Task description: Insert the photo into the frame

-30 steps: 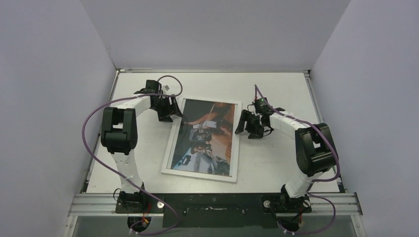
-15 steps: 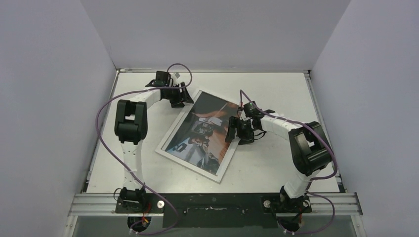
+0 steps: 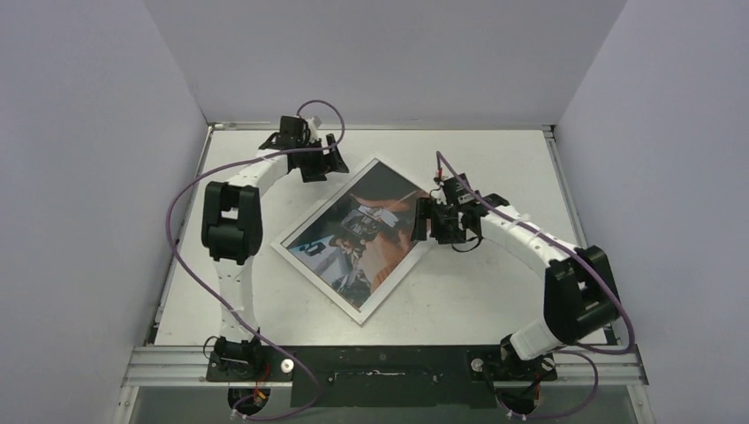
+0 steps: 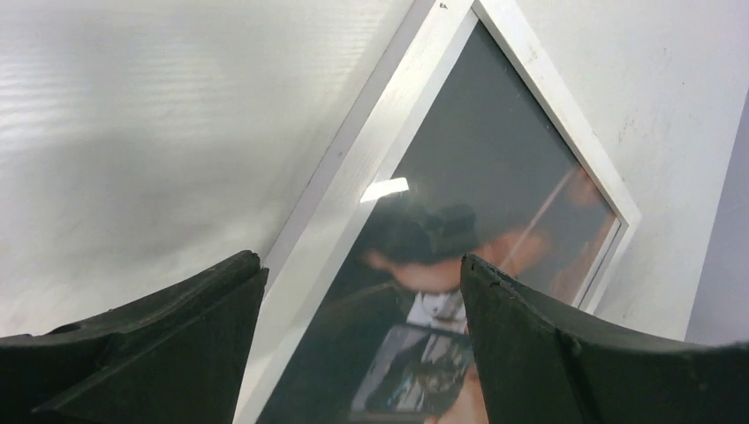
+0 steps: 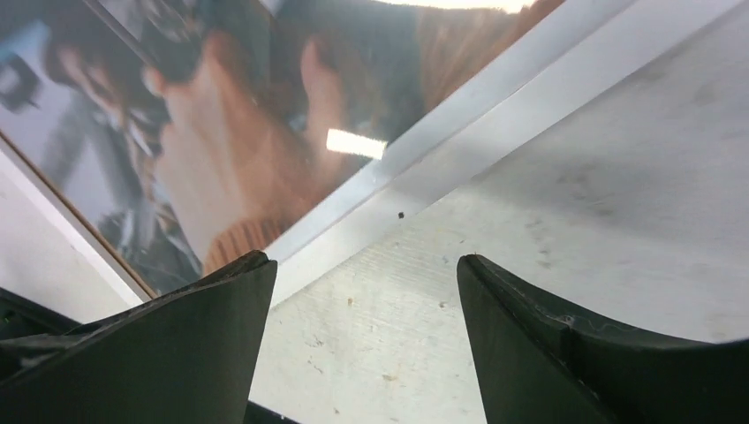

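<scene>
The white frame lies flat and turned diagonally on the table, with the dark photo showing inside it behind glare. My left gripper hangs open over the frame's far left edge; in the left wrist view its fingers straddle the white border and the photo. My right gripper is open at the frame's right corner. In the right wrist view its gap is over bare table, with the frame's edge and the photo just beyond. Neither gripper holds anything.
The white table is walled by grey panels on three sides. A metal rail carrying both arm bases runs along the near edge. Purple cables loop off both arms.
The frame with the photo has turned clockwise from nearly upright to diagonal. The left gripper moved farther back and right and opened wider. The right gripper stayed near the frame's right corner.
</scene>
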You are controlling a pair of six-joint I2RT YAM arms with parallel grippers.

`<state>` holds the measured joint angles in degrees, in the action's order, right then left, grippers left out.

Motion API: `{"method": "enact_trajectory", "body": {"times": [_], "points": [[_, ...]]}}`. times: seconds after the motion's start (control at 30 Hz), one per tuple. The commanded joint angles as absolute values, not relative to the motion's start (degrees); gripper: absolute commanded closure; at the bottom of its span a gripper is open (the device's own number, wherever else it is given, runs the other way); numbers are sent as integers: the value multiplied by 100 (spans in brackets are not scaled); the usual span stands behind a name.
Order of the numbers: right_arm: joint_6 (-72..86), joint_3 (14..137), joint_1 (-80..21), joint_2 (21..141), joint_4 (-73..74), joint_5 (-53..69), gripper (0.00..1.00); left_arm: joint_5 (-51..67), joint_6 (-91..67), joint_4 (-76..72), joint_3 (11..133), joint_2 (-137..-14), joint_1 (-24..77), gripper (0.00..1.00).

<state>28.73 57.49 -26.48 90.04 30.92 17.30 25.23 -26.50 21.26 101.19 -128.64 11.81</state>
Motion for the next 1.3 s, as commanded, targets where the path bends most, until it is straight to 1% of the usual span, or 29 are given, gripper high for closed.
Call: {"method": "enact_trajectory", "body": {"times": [0.0,0.07,0.13,0.23,0.3,0.37,0.47,0.67,0.83,0.93,1.03,1.13,1.27], "points": [[2576,6254,-2307,8152,3046,948,23,1768,-2253,2521,9758,-11356,915,20],[2609,6436,-1953,8276,2910,877,23,1330,-2138,2900,9489,-10918,909,20],[2643,6800,-1677,8673,2834,811,23,812,-2172,3254,9093,-10443,907,19],[2690,7466,-1459,9425,2827,769,22,-12,-2636,3577,8169,-9562,921,15],[2712,7916,-1396,9953,2833,691,21,-283,-2925,3609,7469,-9001,920,12],[2765,8359,-1336,10473,2885,766,20,-308,-3140,3621,6851,-8564,923,10],[2774,8859,-1278,11117,2922,840,20,-47,-3351,3601,6086,-8180,936,10],[2621,9199,-1176,11774,2994,953,20,710,-3451,3087,5027,-7813,954,10],[2427,9095,-1127,11927,2968,1084,20,1099,-3526,2734,4721,-7915,957,11],[2409,9030,-1099,11989,2992,1219,20,1105,-3575,2903,4775,-8176,955,12],[2399,8890,-1090,11947,2932,1504,20,1336,-3560,2711,4772,-8384,945,13],[2416,8658,-1072,11826,2826,1707,20,1659,-3530,2500,4974,-8597,940,13],[2602,8150,-960,11557,2585,2025,21,1730,-3502,2422,5410,-8900,900,14]]}}
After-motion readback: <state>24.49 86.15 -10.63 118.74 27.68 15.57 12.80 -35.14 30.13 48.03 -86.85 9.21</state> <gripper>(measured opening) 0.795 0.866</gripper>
